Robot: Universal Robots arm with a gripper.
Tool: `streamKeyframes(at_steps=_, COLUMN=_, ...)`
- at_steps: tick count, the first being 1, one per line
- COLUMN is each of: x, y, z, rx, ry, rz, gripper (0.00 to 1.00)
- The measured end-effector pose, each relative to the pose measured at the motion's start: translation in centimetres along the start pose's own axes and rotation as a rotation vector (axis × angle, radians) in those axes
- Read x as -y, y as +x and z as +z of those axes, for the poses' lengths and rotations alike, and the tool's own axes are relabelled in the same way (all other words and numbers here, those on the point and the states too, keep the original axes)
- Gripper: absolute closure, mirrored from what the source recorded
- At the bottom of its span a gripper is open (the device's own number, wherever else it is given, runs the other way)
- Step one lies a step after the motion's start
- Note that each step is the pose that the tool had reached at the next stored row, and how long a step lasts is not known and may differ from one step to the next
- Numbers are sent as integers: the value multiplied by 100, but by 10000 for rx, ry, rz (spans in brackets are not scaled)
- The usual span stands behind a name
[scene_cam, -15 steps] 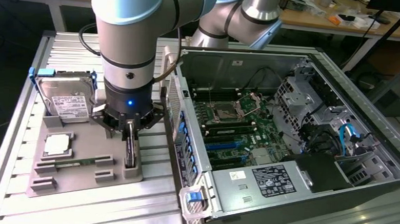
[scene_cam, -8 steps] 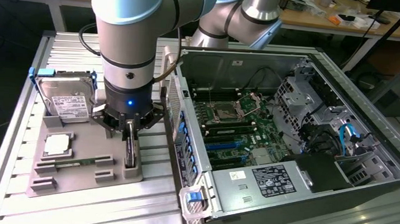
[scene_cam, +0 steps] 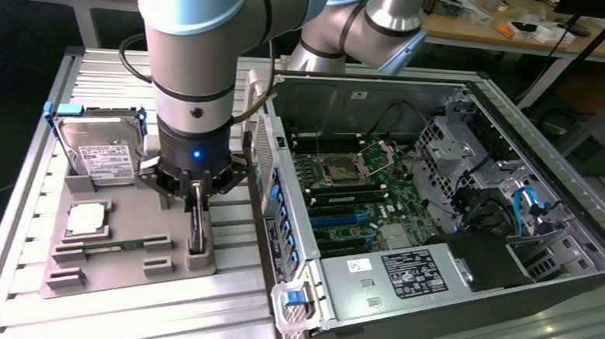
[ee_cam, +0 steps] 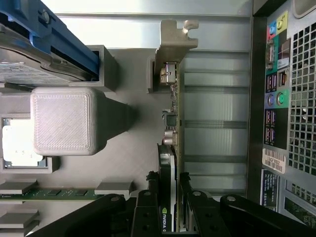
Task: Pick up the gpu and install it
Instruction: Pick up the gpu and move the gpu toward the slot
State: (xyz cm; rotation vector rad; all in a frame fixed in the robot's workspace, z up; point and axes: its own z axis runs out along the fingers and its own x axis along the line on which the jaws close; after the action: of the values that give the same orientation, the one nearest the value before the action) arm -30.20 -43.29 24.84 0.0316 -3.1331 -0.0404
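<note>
The gpu [scene_cam: 197, 230] [ee_cam: 172, 118] is seen standing on edge in the grey holder tray [scene_cam: 121, 265], pinched on both faces by the end effector [scene_cam: 198, 203] [ee_cam: 167, 183]. A strip of bare bench [ee_cam: 212, 108] is seen between card and open computer case [scene_cam: 453, 263]. A hard drive [scene_cam: 101, 155] and a memory stick [scene_cam: 112, 245] are also seated in the tray.
</note>
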Motion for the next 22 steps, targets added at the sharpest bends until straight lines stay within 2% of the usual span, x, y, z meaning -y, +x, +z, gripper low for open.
streamKeyframes(at_steps=9, x=-17, y=3, z=-334, rx=-1, ry=4, rz=1, gripper=73)
streamKeyframes(at_steps=16, x=-25, y=5, z=-543, rx=-2, ry=13, rz=1, gripper=73)
streamKeyframes(at_steps=17, x=-27, y=5, z=-607, rx=-1, ry=14, rz=1, gripper=73)
streamKeyframes(at_steps=22, x=-34, y=6, z=-775, rx=-2, ry=23, rz=1, gripper=73)
